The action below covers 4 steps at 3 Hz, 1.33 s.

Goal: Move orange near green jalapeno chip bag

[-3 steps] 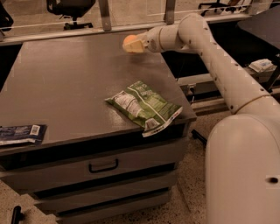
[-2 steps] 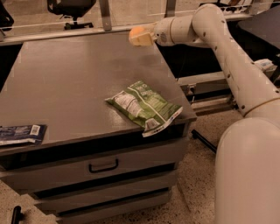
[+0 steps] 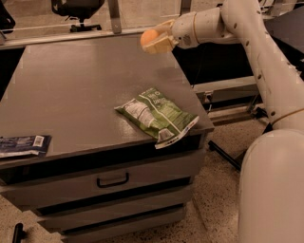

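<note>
My gripper (image 3: 154, 39) is shut on the orange (image 3: 149, 36), a small round fruit, and holds it above the far right part of the grey cabinet top (image 3: 71, 90). The green jalapeno chip bag (image 3: 156, 115) lies flat near the front right corner of the top, its white sealed edge hanging slightly over the rim. The orange is well behind and above the bag, not touching it.
A flat dark-blue packet with a white label (image 3: 21, 144) lies at the front left edge. The cabinet has drawers with a handle (image 3: 113, 181) below. My white arm (image 3: 266, 71) stretches in from the right. An office chair (image 3: 78, 12) stands behind.
The gripper has lifted the orange off the table and carried it slightly up. The chip bag and blue packet have not moved.
</note>
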### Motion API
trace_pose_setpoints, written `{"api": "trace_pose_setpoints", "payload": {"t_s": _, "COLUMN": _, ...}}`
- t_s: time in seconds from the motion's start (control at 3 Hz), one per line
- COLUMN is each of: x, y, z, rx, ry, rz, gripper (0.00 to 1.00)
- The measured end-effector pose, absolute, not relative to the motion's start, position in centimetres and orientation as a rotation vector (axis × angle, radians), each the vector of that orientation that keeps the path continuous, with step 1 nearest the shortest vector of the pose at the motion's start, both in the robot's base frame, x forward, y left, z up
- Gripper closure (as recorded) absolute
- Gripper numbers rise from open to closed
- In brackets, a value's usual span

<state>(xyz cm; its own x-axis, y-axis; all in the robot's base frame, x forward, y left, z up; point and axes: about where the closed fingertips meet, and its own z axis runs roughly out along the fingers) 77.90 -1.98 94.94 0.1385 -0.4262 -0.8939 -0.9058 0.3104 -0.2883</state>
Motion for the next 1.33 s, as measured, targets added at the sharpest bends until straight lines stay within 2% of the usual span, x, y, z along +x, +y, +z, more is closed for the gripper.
{"api": "trace_pose_setpoints", "payload": {"t_s": 0.67, "x": 71.7, "y": 0.2, "z": 92.8, "rx": -1.613, "ry": 1.237, "rz": 0.692, "gripper": 1.0}}
{"api": "trace_pose_setpoints", "payload": {"t_s": 1.33, "x": 71.2, "y": 0.5, "z": 91.2, "rx": -1.621, "ry": 1.259, "rz": 0.714, "gripper": 1.0}}
